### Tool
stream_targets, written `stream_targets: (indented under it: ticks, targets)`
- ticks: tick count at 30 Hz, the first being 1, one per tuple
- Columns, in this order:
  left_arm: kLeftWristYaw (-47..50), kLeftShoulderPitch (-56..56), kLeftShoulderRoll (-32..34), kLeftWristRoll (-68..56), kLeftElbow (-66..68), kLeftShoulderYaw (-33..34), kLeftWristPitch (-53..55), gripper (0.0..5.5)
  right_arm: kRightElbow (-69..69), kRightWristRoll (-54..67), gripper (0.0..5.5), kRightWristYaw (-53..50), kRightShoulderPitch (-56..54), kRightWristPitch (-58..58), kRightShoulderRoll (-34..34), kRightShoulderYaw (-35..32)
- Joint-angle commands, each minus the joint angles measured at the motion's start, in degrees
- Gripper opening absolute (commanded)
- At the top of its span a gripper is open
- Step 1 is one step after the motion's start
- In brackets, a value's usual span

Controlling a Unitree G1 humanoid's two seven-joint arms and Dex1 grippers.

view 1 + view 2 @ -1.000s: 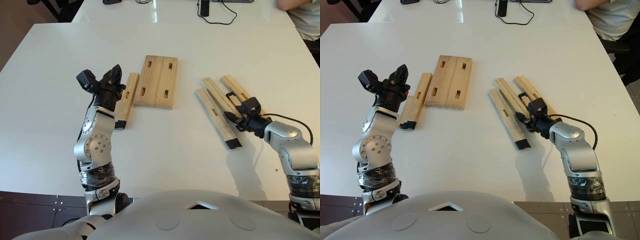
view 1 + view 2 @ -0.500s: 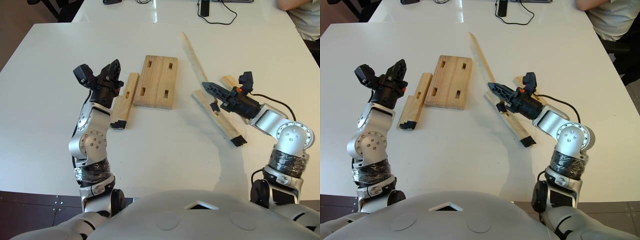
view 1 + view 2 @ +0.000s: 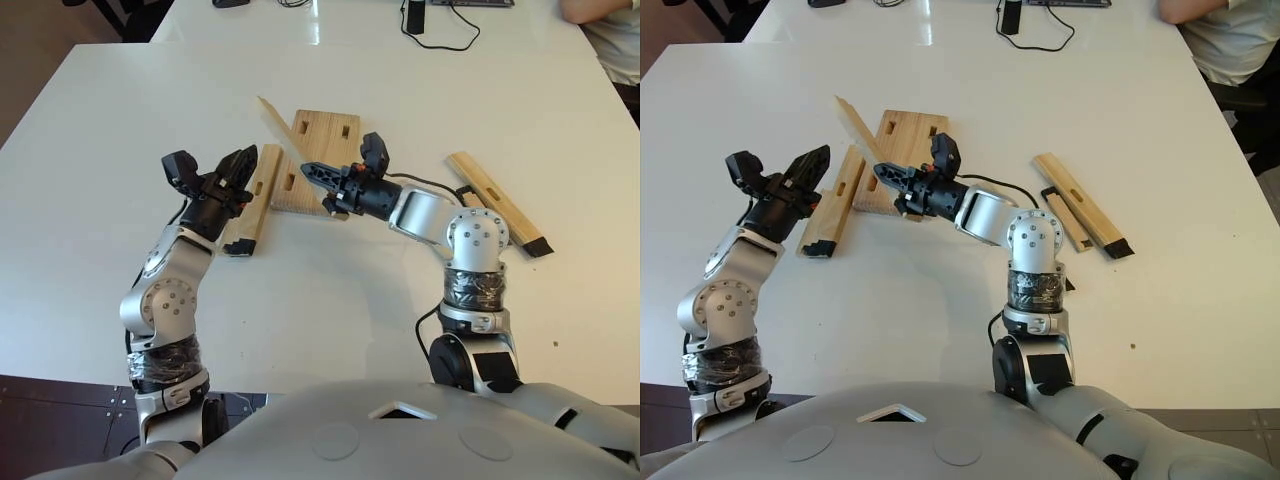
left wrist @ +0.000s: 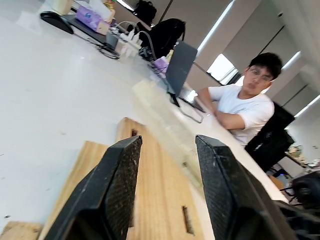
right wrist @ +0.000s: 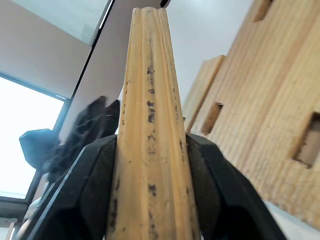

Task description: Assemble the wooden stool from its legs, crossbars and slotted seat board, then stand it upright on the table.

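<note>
- Head views: the right hand [image 3: 318, 172] is clenched on a wooden bar [image 3: 278, 125], held in the air over the slotted seat board [image 3: 335, 135]. The board lies flat on the worktop [image 3: 120, 120].
- The bar's long axis runs from that hand up and away toward the robot's left, with its free end past the board's left edge. Whether it is a leg or a crossbar I cannot tell.
- The left hand [image 3: 244, 162] hovers released, over a leg [image 3: 248, 218] that lies just left of the board and parallel to it.
- Two more wooden pieces [image 3: 1080, 200] lie close together to the right, one partly behind the right arm.
- Left wrist view: its fingers [image 4: 120, 190] are spread with nothing between them. The seat board's slots and the leg [image 4: 75, 170] lie beyond.
- Right wrist view: both fingers [image 5: 87, 190] press the bar's sides, and it points toward the left hand.
- Judgement: the left hand is nearer the free end. Seating the bar likely means tipping it more upright over a slot.
</note>
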Motion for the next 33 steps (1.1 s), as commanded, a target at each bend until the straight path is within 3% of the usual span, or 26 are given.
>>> stream_targets:
  ticks: [1, 7, 13, 18, 33]
  targets:
    - [1.1, 1.2, -3.7, -20.0, -3.8, 5.5, 1.8, 2.0, -2.4, 11.9, 2.02, -1.0, -0.1, 0.7, 8.9, -2.4]
    - [11.7, 1.6, -8.1, -35.7, -5.9, 2.0, 2.2, 2.93, -13.1, 34.7, 2.02, 1.3, 0.6, 1.2, -3.5, -2.6]
    - [18.6, -0.6, -9.7, -45.0, -10.8, -4.2, 0.4, 3.92, -15.1, 46.6, 2.02, 6.9, -1.0, 1.8, -20.1, -2.3]
    - [18.8, -1.5, -8.1, -48.6, -16.0, -5.9, -1.8, 4.09, -12.3, 52.6, 2.02, 13.7, -3.0, 1.7, -31.8, -2.7]
    - [16.6, -1.4, -3.5, -49.0, -20.7, -14.1, -3.7, 4.09, -12.8, 53.1, 2.02, 18.9, -0.4, -2.4, -37.5, 4.9]
